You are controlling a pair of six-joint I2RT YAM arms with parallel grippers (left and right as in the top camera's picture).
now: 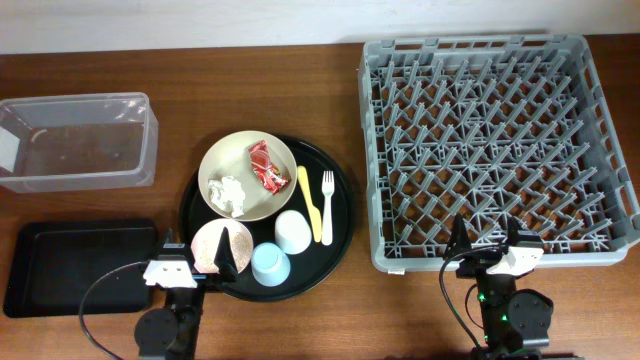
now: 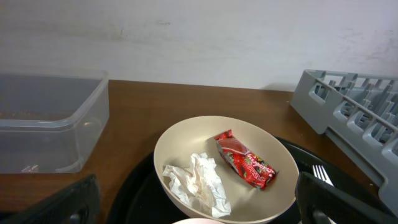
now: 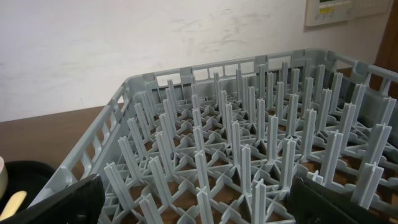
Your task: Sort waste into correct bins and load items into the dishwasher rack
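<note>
Setting: A brown wooden table (image 1: pixel 300 80) seen from above, with two robot arms at its near edge.

Left gripper: The left gripper (image 1: pixel 198 252) hangs over the near-left rim of a large round black tray (image 1: pixel 337 240). Its jaws are spread wide and grasp nothing. In the left wrist view its dark fingers (image 2: pixel 56 202) show at the bottom corners.

Right gripper: The right gripper (image 1: pixel 485 240) sits at the near wall of the rack, jaws likewise wide apart and released, with nothing between them.

Rack: A large square grey plastic dishwasher rack (image 1: pixel 500 150), with a grid of upright pegs and lattice walls, takes up the right side of the table.

Plate: A cream round plate (image 1: pixel 222 160) lies on the far-left part of the round tray.

Waste: A crumpled white tissue ball (image 1: pixel 230 193) and a crinkled red foil wrapper (image 1: pixel 265 165) lie on the plate. The tissue is nearer the arms and the wrapper is just beyond it to the right.

Cutlery: A yellow plastic knife (image 1: pixel 311 205) and a white plastic fork (image 1: pixel 328 200) lie side by side on the round tray, just right of the plate.

Cups: A white cup (image 1: pixel 293 231) and a light blue cup (image 1: pixel 270 264) stand close together near the front of the round tray, the blue one nearer the arms.

Bowl: A small pinkish bowl (image 1: pixel 212 240) sits just left of the blue cup, partly hidden by a finger of the left gripper.

Bins: A clear rectangular plastic tub (image 1: pixel 148 140) stands at the far left. A shallow black rectangular tray (image 1: pixel 80 265) lies in front of it, just beside the round tray.
</note>
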